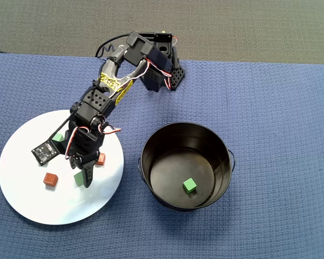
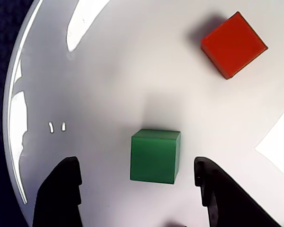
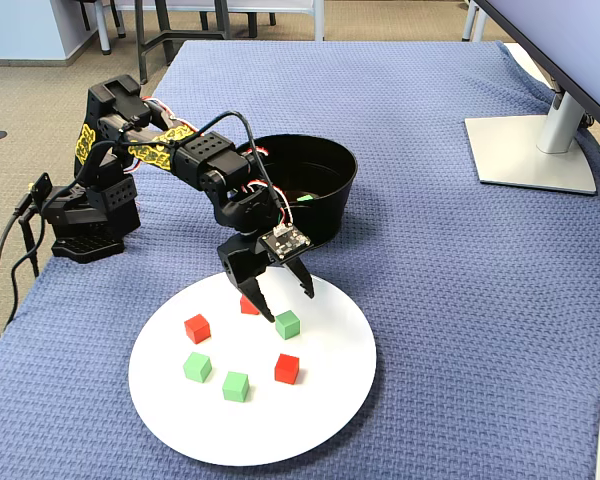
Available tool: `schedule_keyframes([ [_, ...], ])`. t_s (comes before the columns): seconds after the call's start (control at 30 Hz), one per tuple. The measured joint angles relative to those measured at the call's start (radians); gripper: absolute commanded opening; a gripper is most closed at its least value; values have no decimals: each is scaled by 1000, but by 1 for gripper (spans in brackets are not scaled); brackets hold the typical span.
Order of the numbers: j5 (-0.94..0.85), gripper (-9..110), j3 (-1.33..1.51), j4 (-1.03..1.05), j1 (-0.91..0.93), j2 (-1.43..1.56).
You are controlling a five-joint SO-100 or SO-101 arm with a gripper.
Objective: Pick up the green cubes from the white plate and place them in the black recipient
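Between my open gripper's (image 2: 136, 165) two black fingers (image 2: 61, 194), nearer the right one, a green cube (image 2: 155, 155) rests on the white plate (image 2: 109, 71). In the fixed view the gripper (image 3: 288, 303) hangs just above that cube (image 3: 287, 324); two more green cubes (image 3: 197, 367) (image 3: 236, 386) lie nearer the plate's (image 3: 250, 430) front. From overhead, the arm covers much of the plate (image 1: 21, 183). The black recipient (image 1: 147, 162) holds one green cube (image 1: 189, 185) on its bottom.
Red cubes (image 3: 197, 328) (image 3: 287, 368) (image 3: 248, 305) share the plate; one (image 2: 233, 45) lies ahead of the gripper to the right. The arm's base (image 3: 80, 220) stands at the cloth's left edge. A monitor stand (image 3: 530, 150) is at the far right.
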Motion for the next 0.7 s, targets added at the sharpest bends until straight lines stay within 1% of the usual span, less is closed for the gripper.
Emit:
schedule_keyframes([
  [0.7, -20, 22, 0, -61, 2, -86],
])
